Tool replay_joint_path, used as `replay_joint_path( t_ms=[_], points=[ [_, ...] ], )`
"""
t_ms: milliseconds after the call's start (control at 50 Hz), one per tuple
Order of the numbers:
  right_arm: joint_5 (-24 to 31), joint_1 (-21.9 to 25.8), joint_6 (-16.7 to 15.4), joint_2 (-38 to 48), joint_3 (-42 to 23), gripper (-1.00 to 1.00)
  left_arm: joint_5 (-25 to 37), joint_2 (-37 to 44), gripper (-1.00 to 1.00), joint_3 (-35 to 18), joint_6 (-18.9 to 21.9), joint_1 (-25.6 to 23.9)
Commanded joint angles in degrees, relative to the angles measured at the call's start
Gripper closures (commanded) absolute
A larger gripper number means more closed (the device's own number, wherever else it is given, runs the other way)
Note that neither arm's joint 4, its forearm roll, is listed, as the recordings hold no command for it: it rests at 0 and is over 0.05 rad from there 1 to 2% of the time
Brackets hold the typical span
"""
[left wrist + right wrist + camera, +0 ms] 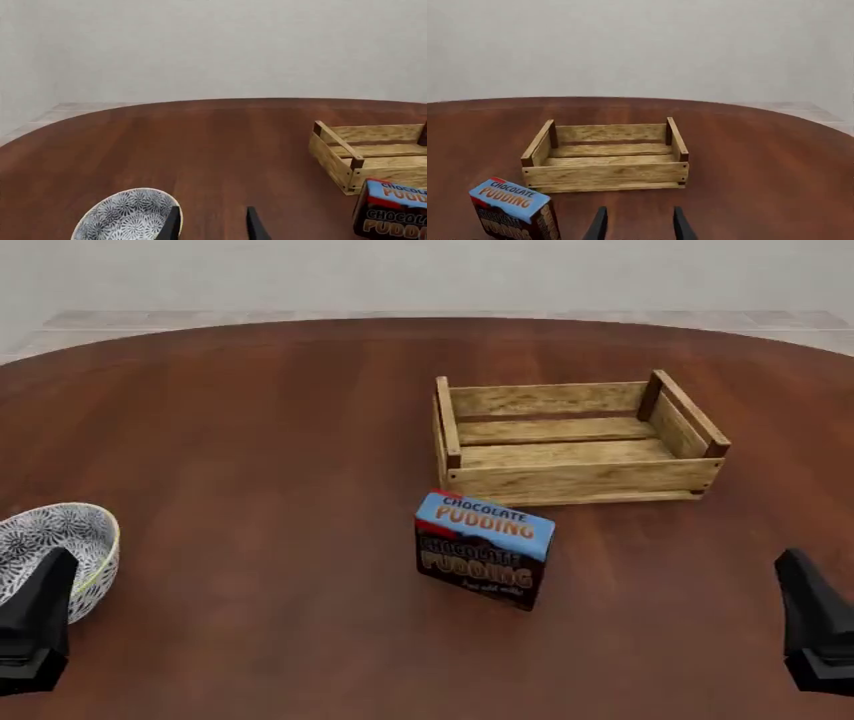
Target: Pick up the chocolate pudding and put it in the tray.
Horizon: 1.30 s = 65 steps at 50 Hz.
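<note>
The chocolate pudding stands upright on the table in the front view, just in front of the tray's near left corner; it also shows in the left wrist view and the right wrist view. The tray, a light-wood slatted crate, sits beyond it with nothing inside, seen too in the wrist views. My left gripper is at the near left edge, far from the carton; its fingers stand apart, holding nothing. My right gripper is at the near right, open and holding nothing.
A white-and-black patterned bowl sits at the near left, right beside my left gripper, also in the left wrist view. The round brown table ends at a curved far edge before a pale wall.
</note>
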Motion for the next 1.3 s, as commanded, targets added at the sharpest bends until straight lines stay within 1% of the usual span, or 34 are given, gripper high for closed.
replay_joint_path(
  t_ms=[20,60,140,200,380,480,560,620,680,800,980,1040,1100,1140,1260,1300],
  points=[
    [-0.6,0.6,-0.5,1.9,0.0,-1.00,0.2,0.1,-1.00,-0.6,-0.1,0.2],
    [-0.6,0.6,-0.9,2.2,0.0,-1.00,0.2,0.0,-1.00,-0.5,0.5,0.2],
    [-0.6,0.8,-0.9,2.5,0.0,-1.00,0.3,0.0,-1.00,-0.5,0.2,0.3],
    [-0.8,1.1,-1.5,3.5,0.0,-1.00,0.4,0.0,-1.00,-0.5,0.5,0.3],
    [-1.3,2.4,-1.3,4.5,0.0,-1.00,0.4,0.0,-1.00,-0.4,0.8,0.3],
    [-3.3,3.2,-1.4,5.7,0.0,-1.00,0.6,0.1,-1.00,-0.6,0.7,0.6],
    [-6.4,3.6,-2.0,9.0,-0.3,-1.00,0.2,0.1,-1.00,-0.2,0.8,0.4],
    [-8.4,3.6,-1.9,11.9,-0.9,-1.00,0.1,0.1,-1.00,-0.2,0.9,0.6],
    [-8.8,3.8,-1.0,13.2,-2.2,-1.00,0.4,0.0,-1.00,-0.6,0.8,0.5],
    [-10.1,3.6,-0.3,16.1,-4.1,-1.00,0.4,0.1,-1.00,-0.5,1.3,0.2],
    [-11.6,4.5,-1.7,19.7,-6.5,-1.00,0.9,0.0,-1.00,-0.9,1.1,0.1],
    [-11.8,5.8,-2.2,20.9,-8.0,-1.00,0.9,0.1,-1.00,-1.0,1.3,0.0],
    [-12.3,8.0,-1.6,23.6,-9.5,-1.00,0.9,0.1,-1.00,-0.9,1.1,0.1],
    [-11.9,7.9,-2.4,23.8,-10.5,-1.00,1.1,0.1,-1.00,-1.1,1.0,0.0],
    [-12.1,9.2,-1.8,27.2,-13.0,-1.00,1.1,0.1,-1.00,-1.1,1.1,-0.2],
    [-12.4,10.2,-2.7,28.2,-13.7,-1.00,1.2,0.1,-1.00,-1.2,0.8,-0.2]
  ],
)
